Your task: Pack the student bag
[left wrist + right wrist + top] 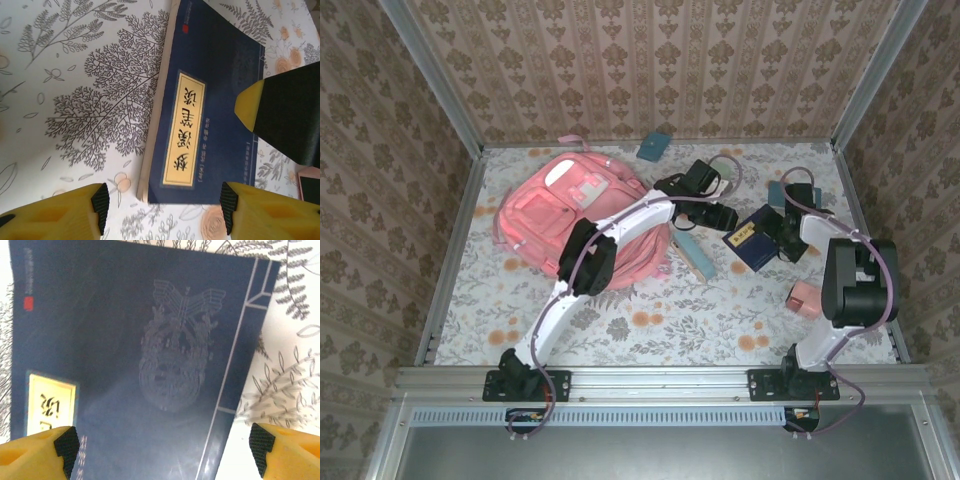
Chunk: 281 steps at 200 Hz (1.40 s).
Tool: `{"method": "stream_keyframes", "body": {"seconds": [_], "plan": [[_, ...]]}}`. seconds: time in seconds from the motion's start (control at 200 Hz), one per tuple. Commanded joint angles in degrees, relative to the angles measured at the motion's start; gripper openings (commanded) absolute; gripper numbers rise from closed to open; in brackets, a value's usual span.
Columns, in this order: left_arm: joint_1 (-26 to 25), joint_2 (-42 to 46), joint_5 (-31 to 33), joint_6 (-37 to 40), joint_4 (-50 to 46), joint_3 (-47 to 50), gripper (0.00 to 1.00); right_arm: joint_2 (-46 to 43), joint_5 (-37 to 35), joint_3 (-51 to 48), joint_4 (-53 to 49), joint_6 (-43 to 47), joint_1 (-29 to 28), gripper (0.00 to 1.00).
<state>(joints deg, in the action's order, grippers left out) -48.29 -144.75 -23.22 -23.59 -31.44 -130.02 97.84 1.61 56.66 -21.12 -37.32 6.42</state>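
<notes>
R tool (165, 447) over flat navy book (150, 340)

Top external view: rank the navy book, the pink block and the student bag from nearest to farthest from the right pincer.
1. The navy book, just under the right pincer, centre-right.
2. The pink block, closer to the near edge, on the right.
3. The student bag, far off on the left.

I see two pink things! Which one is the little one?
The pink block, sitting right beside the right arm. The other pink thing, the backpack, is much bigger and lies over on the left.
</notes>
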Motion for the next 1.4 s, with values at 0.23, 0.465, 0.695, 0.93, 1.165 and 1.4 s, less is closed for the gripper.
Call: {"method": "stream_keyframes", "body": {"seconds": [0.23,0.465,0.695,0.93,1.165,1.4], "plan": [[1.07,-0.53,-1.3,-1.46,0.51,0.25,0.63,6.55,11.6,6.21,4.39,3.84,-2.04,0.85],[2.71,-1.05,0.47,-1.81,-0.05,1.08,0.63,7.02,11.35,6.85,3.94,4.71,-4.57,0.85],[3.33,-2.07,3.96,-0.75,-1.24,0.67,0.63,4.02,11.9,4.08,4.39,3.03,-4.74,0.85],[2.93,-5.13,1.08,-1.9,-2.01,-1.95,0.53,2.4,13.6,-0.72,8.21,-0.25,-5.71,0.84],[1.94,-6.75,0.16,-2.86,-4.85,-1.53,0.36,3.65,15.29,-2.63,11.11,-1.95,-6.44,0.8],[1.69,-5.03,-4.64,-5.97,-3.58,0.91,0.18,4.26,24.21,-5.57,20.5,-5.5,-6.5,0.68]]}}
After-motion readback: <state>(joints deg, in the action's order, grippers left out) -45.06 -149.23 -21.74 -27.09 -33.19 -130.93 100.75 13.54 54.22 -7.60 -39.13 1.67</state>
